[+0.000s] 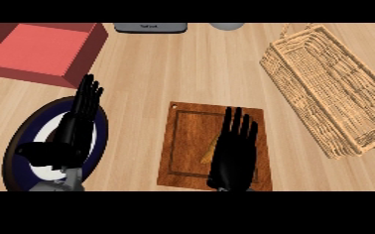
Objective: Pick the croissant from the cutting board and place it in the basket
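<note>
Croissant mostly hidden, perhaps one, one basket, two hands

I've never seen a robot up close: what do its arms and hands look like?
Each hand is black and shaped like a person's, with slender jointed fingers and a thumb: the left hand and the right hand. A short grey piece of forearm shows below the left hand. No cables, markings or sleeves are visible.

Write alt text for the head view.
The right hand, fingers straight, hovers over the wooden cutting board, mostly hiding the croissant. The wicker basket sits to the right; the left hand rests open over a dark plate.
</note>
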`<state>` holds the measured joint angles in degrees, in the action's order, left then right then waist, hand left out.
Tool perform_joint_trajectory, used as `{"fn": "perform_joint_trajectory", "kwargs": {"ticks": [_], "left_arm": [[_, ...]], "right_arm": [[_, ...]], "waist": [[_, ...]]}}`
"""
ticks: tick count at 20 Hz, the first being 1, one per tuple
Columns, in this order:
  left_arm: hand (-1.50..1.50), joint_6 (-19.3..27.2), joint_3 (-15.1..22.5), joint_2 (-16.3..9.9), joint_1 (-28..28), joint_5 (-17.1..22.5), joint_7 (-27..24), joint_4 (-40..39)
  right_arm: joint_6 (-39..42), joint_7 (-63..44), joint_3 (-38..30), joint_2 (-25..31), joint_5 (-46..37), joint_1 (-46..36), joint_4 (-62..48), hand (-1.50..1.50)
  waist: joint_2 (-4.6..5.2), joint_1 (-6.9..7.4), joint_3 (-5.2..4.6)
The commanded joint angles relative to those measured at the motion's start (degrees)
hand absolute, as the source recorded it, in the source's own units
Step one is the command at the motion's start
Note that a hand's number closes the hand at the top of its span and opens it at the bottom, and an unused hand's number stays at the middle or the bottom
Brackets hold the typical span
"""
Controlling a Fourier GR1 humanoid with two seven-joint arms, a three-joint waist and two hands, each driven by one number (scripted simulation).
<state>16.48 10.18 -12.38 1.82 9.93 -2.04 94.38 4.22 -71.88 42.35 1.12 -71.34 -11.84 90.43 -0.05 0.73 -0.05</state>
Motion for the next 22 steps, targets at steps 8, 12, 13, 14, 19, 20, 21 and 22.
{"fn": "perform_joint_trajectory", "kwargs": {"ticks": [8, 12, 13, 14, 19, 20, 21, 22], "left_arm": [[0.00, 0.1, -0.4, 0.2, -1.0, 0.2, 2.0, 2.7], [0.00, 1.8, 1.2, 2.9, 1.4, -2.8, -0.6, -1.6], [0.00, -0.6, 0.4, 1.8, -0.3, -0.8, -1.2, -1.2], [0.00, -2.7, -1.3, -0.6, -2.1, 0.6, -1.2, 0.8], [0.00, -2.8, -2.5, -0.6, 0.3, 0.9, -0.3, -0.1], [0.00, -1.5, -1.4, 1.2, 2.2, -0.6, -0.6, -2.7], [0.00, -1.3, -0.8, 1.2, -0.6, -0.8, -1.0, -0.6], [0.00, -2.3, -1.0, 0.1, -2.4, 0.0, 0.1, 1.2]], "right_arm": [[-1.4, -13.4, -1.0, -1.1, 2.3, -1.0, -2.2, -1.50], [-5.0, -13.3, 1.2, -1.1, 3.8, -0.7, -5.1, -1.50], [-1.8, -13.3, -0.4, -1.1, 4.5, -2.3, -4.5, -1.50], [-4.6, -13.3, 0.3, -1.1, 4.0, -1.4, -6.0, -1.50], [-9.3, -13.3, 2.3, -1.1, 3.8, -0.9, -10.3, -1.50], [-8.1, -13.2, 1.2, -1.1, 4.7, -1.6, -9.1, -1.50], [-7.6, -13.3, 0.0, -1.1, 5.9, -4.1, -9.3, -1.50], [-7.8, -13.3, 1.0, -1.1, 4.0, -0.1, -7.4, -1.50]], "waist": [[-0.11, 0.22, 0.05], [0.13, -0.35, 0.06], [0.07, 0.01, 0.00], [0.02, 0.29, 0.03], [0.13, 0.22, 0.04], [0.18, -0.36, 0.04], [0.11, 0.39, 0.04], [-0.09, -0.04, 0.05]]}}
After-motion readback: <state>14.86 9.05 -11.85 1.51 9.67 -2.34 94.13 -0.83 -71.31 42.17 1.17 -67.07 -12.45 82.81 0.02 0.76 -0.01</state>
